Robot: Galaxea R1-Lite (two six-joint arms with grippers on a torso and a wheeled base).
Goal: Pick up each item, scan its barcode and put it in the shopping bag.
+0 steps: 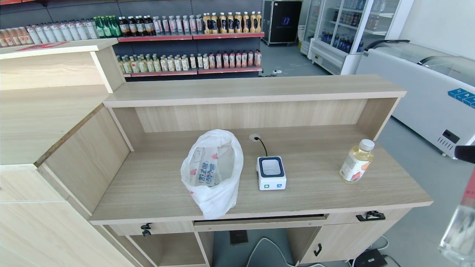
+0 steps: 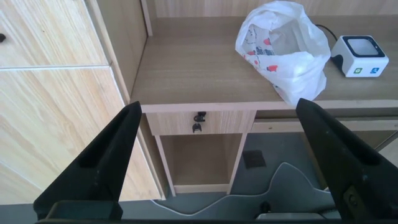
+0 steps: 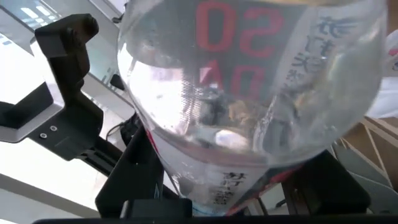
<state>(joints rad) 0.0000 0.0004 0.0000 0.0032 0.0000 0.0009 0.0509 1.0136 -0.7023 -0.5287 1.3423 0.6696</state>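
Closest to me, off the right end of the light wood counter (image 1: 334, 200), the right gripper (image 3: 230, 193) is clamped on a clear plastic bottle with a red-printed label (image 1: 458, 230). It holds the bottle in the air, well apart from the counter top. On the other side, the left gripper (image 2: 217, 162) hangs low in front of the counter's drawer, its two black fingers spread wide with nothing between them.

On the counter itself, near the front edge, sits the white plastic shopping bag (image 1: 213, 170) with its mouth open upward. Some printed colour shows through its side, but I cannot tell whether that is an item already dropped in or the bag's own print. Just beside the bag stands the white square barcode scanner with a dark blue frame (image 1: 271, 172), its cable running back to a hole in the counter. Well over to the right, a yellowish drink bottle with a white cap (image 1: 357, 161) stands upright, untouched.

As I judge it, the task is partly under way. The clear bottle is picked up but is not over the scanner, so scanning and bagging remain for it. The yellowish bottle needs all three steps.

Beyond the counter are shelves of bottled drinks (image 1: 185, 26).
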